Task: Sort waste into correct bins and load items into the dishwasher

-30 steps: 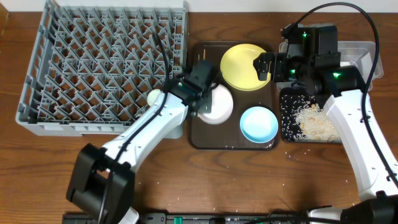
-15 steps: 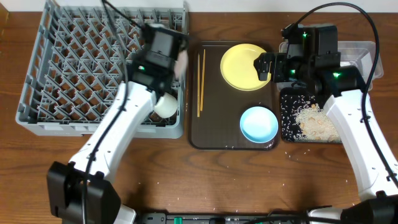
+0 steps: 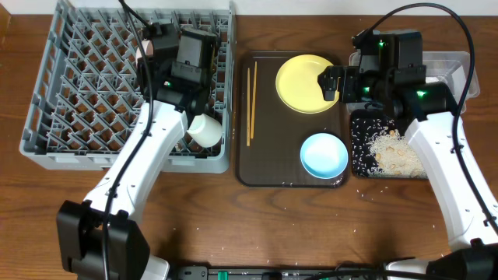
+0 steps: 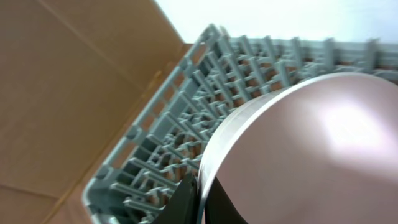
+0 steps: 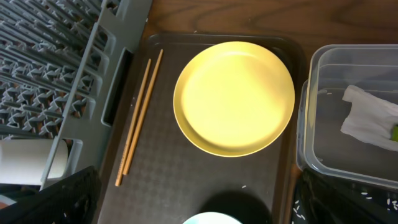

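Your left pincer (image 3: 153,40) is pressed together on the rim of the white bowl (image 4: 311,149). It holds the bowl up on edge above the dish rack (image 3: 85,85), toward the rack's rear edge and to the right of its middle. In the left wrist view the bowl's pale rounded side fills the right of the frame. One dark finger (image 4: 186,200) sits against the rim at the bottom, and the rack's pegs lie behind and below. You cannot tell from these views whether the bowl touches the pegs.

The rack stands at the table's (image 3: 257,225) rear left corner. The small white cup (image 3: 204,130) lies on its side in the rack's front right corner, beside your left arm and well clear of the pincer.

Your right pincer (image 3: 327,82) is spread wide and holds nothing. It hangs over the right edge of the yellow plate (image 5: 234,98), which lies flat at the rear of the brown tray (image 3: 268,167) in the middle of the table. The chopsticks (image 5: 138,118) lie side by side along that tray's left edge, apart from the plate. The light blue bowl (image 3: 324,154) sits upright in the tray's front right corner, in front of the pincer.

The clear tub (image 5: 323,68) stands just right of the brown tray at the rear. It holds the white napkin (image 5: 367,124), with a bit of green wrapper (image 5: 393,132) at the napkin's right. In front of the tub, the black tray (image 3: 359,132) holds the rice scraps (image 3: 393,152).
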`<state>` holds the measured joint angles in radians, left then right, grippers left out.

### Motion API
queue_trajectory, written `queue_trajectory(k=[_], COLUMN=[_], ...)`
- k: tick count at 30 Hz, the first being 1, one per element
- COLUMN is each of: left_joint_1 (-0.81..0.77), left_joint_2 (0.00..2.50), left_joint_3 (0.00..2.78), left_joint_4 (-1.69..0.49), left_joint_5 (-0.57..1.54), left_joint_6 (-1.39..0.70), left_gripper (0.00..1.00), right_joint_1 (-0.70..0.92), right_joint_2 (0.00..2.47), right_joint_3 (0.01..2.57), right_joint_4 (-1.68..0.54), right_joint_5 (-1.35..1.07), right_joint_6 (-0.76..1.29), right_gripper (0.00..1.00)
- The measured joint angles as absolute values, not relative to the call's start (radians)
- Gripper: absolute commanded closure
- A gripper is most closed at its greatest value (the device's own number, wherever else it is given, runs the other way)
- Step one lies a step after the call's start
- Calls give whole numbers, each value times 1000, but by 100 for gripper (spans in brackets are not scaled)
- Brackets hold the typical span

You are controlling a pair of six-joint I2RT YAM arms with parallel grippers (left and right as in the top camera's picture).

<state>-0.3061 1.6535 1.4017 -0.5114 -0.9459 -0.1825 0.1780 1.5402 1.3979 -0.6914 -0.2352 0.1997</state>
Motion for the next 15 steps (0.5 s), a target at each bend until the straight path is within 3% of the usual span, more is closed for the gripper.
queue_trajectory(k=[15], left_joint_1=[-440], left_joint_2=[1831], left_joint_3=[1365], left_joint_4=[-482], left_joint_5=[-1237], left_joint_6=[-185], left_gripper=[93], right_joint_1=[178], right_joint_2=[1540], right_joint_3=[1398], right_joint_4=[-691], right_joint_5=[-235], right_joint_6=[200], right_gripper=[1])
